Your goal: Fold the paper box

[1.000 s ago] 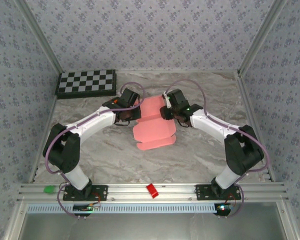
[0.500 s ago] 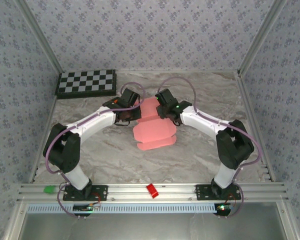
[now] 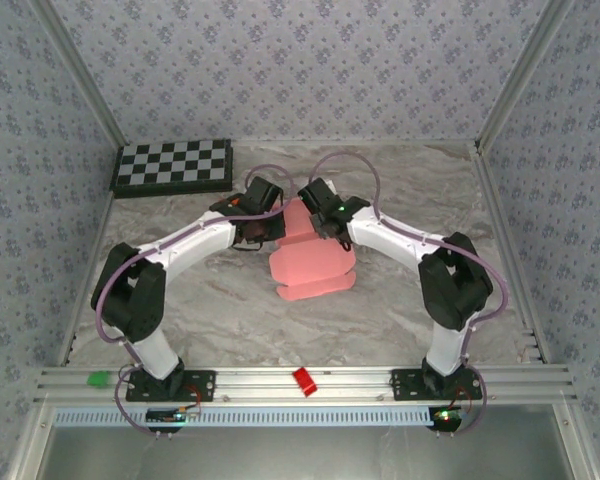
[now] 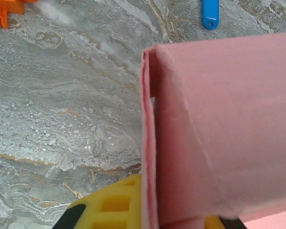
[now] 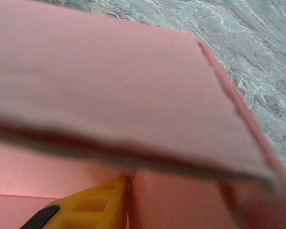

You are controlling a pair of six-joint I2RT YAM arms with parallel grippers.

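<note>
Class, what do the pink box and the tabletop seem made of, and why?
The paper box: thin matte card, apparently, with creased folds and a slim layered edge. The tabletop: grey veined marble look, faint sheen; real stone or printed laminate cannot be told.

Paper box [image 3: 312, 265] mid-frame on table [image 3: 400, 300]; checkerboard [image 3: 173, 166] upper left; left gripper [image 3: 277, 228] at box's upper-left edge, right gripper [image 3: 316, 222] upper-right

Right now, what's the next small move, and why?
Probably close the right gripper on the paper box: the left gripper is shut on its folded edge, while the card lies beside the right gripper's yellow finger, not clearly clamped.
</note>
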